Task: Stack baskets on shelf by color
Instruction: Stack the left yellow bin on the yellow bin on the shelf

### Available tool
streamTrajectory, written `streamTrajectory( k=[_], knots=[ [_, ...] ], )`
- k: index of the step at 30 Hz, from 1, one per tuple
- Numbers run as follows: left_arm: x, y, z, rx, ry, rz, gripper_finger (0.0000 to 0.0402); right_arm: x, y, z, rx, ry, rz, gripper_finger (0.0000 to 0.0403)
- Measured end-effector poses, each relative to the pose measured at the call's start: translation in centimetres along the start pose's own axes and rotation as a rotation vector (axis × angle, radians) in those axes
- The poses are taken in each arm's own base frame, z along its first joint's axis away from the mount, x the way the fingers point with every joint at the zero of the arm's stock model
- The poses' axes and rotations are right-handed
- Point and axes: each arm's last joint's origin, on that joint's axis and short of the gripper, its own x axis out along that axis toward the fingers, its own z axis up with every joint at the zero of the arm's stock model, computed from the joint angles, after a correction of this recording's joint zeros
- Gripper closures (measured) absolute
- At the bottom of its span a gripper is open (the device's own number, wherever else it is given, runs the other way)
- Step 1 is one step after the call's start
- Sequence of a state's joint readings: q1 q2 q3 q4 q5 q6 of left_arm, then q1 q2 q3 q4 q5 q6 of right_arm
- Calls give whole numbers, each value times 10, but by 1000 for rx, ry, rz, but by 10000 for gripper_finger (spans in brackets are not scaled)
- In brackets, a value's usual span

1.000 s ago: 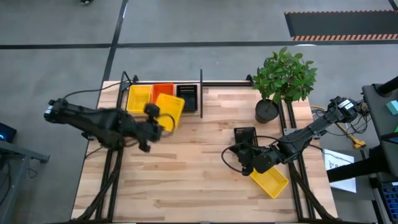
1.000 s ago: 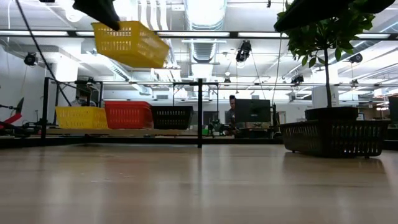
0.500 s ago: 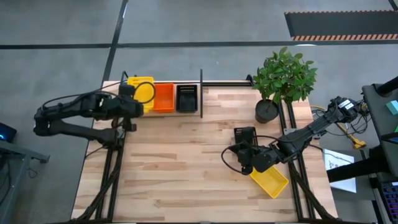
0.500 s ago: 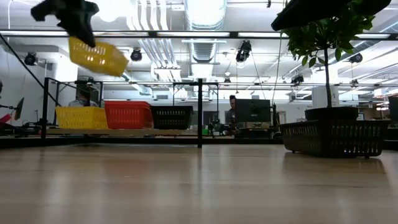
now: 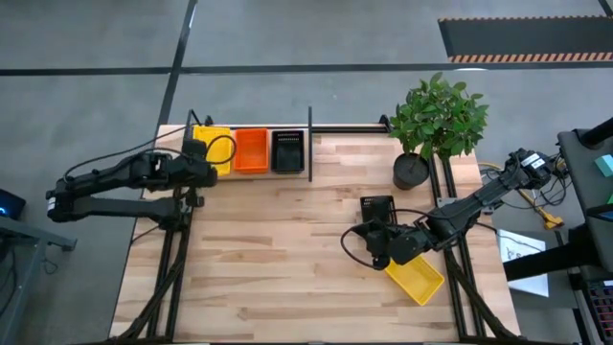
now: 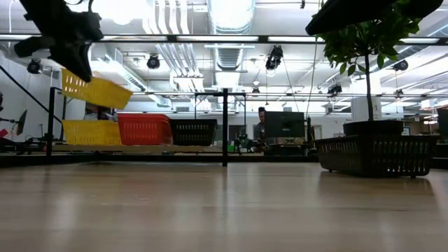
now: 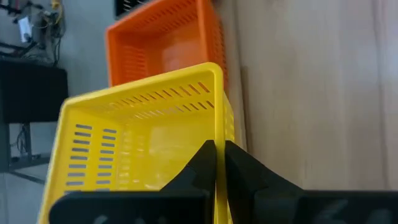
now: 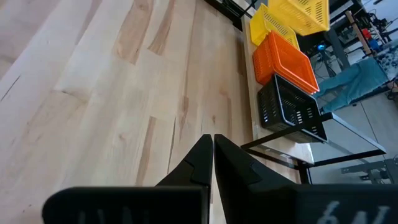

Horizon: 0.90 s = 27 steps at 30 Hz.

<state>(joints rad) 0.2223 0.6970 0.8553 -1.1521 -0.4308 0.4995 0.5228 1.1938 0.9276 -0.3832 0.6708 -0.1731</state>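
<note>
I hold a yellow basket point(image 6: 94, 89) in the air, tilted, directly above the yellow basket on the shelf point(image 6: 91, 131), at the shelf point(image 5: 251, 172) end farthest from its upright divider post point(image 5: 309, 144). My left gripper point(image 7: 217, 163) pinches the raised basket's rim, one dark finger inside the wall and one outside, pressed tight on the plastic. In the low view the carried basket hangs clear of the one beneath it, with a gap between them.

Along the shelf from there toward the divider post stand an orange basket point(image 5: 252, 149) and then a black basket point(image 5: 287, 150), each just beside its neighbour, the black one nearest the post.

Well away from the shelf, near the middle of the wooden table point(image 5: 278, 249), my right gripper point(image 8: 208, 163) hangs over the boards with its fingers pressed together and nothing between them. Another black basket point(image 5: 376, 207) sits on the table just beside that arm, on the shelf side, and a further yellow basket point(image 5: 415, 278) lies at an angle on the side away from the shelf. A potted plant point(image 5: 436, 120) stands beyond the divider post, near the table's back corner.
</note>
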Motion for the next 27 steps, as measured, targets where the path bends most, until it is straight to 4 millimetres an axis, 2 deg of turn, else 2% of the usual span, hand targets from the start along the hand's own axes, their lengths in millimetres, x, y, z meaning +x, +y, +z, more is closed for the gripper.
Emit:
streamTrajectory(
  k=[6, 11, 19, 27],
  knots=[
    [5, 4, 0, 49, 6, 28, 402, 0, 0, 0, -3, 0, 0, 394],
    [7, 11, 1, 56, -62, 8, 402, 0, 0, 0, -22, 0, 1, 394],
    [9, 24, -10, -19, -66, 18, 402, 0, 0, 0, -28, -2, 10, 394],
    [28, 31, -16, -15, 14, -1, 402, 0, 1, 1, -31, -9, 22, 394]
  ],
)
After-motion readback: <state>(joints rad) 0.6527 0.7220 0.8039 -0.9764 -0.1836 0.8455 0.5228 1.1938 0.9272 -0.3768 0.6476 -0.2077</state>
